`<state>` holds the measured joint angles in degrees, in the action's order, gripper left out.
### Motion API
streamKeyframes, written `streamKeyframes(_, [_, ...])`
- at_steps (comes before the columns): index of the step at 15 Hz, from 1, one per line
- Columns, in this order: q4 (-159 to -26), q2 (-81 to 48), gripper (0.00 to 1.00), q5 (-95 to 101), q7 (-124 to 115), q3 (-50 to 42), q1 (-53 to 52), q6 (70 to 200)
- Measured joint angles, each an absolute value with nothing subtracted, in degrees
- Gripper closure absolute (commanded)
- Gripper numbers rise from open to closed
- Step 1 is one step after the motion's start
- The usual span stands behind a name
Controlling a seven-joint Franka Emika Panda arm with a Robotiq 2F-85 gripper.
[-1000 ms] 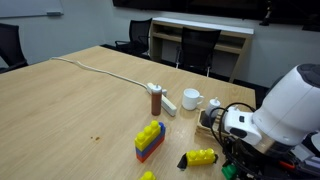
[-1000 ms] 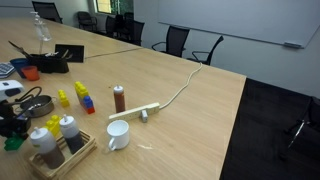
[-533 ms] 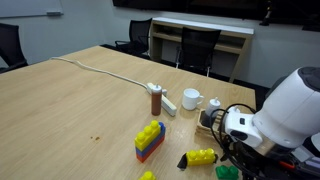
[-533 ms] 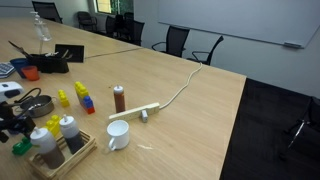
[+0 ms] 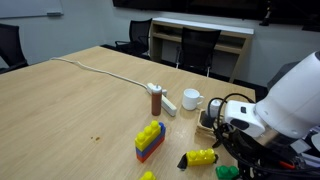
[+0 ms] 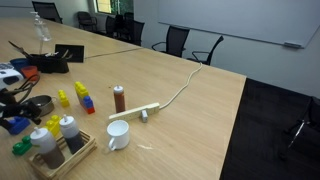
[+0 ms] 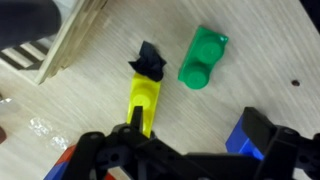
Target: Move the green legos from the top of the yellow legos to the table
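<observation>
While holding the gripper (image 7: 185,145) spread wide and empty over the table (image 7: 270,50), viewing the green legos (image 7: 203,58) lying on it just right of the yellow legos (image 7: 145,100), apart, axes roughly parallel, pointing away from the jaws; judging placement done.

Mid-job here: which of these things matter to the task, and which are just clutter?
Job: green legos, yellow legos, table.
Lying about: brick stack, brown bottle, white mug, power strip.
</observation>
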<state>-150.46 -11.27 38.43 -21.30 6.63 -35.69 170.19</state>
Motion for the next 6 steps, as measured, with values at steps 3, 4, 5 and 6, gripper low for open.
streamKeyframes(3, [-150.7, -8.1, 0.00, 40.7, -23.8, 4.9, -37.6, 168.1])
streamKeyframes(4, [-150.8, -8.1, 0.00, 40.7, -23.8, 4.9, -37.7, 168.1])
streamKeyframes(5, [-150.8, -8.1, 0.00, 40.7, -23.8, 4.9, -37.8, 168.1])
streamKeyframes(6, [-150.8, -8.1, 0.00, 40.7, -23.8, 4.8, -37.8, 168.1])
